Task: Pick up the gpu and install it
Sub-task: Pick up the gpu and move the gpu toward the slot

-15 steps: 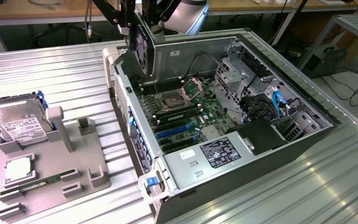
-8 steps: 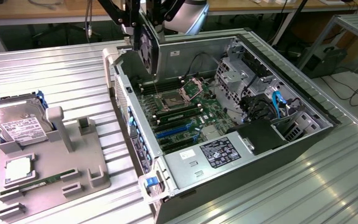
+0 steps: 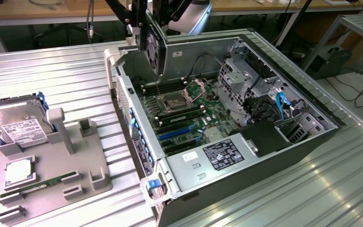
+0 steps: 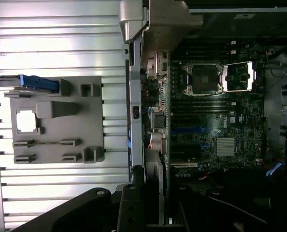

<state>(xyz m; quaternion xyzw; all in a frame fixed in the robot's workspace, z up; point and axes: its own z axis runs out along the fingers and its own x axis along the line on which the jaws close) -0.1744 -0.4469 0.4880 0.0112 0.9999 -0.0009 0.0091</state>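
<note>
Jaws part-closed, gripping gpu (image 3: pixel 157 51) by its top edge. Card hangs upright over open PC case (image 3: pixel 323 142); CPU socket (image 3: pixel 169 102) at 6 o'clock, case wall near 8. Parts tray (image 3: pixel 74 182) w/ hard drive (image 3: pixel 21 128) at 7, on surface (image 3: pixel 55 75).

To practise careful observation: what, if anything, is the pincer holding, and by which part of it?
The gpu, gripped by the pincer at its upper edge, hanging above the open computer case.
</note>
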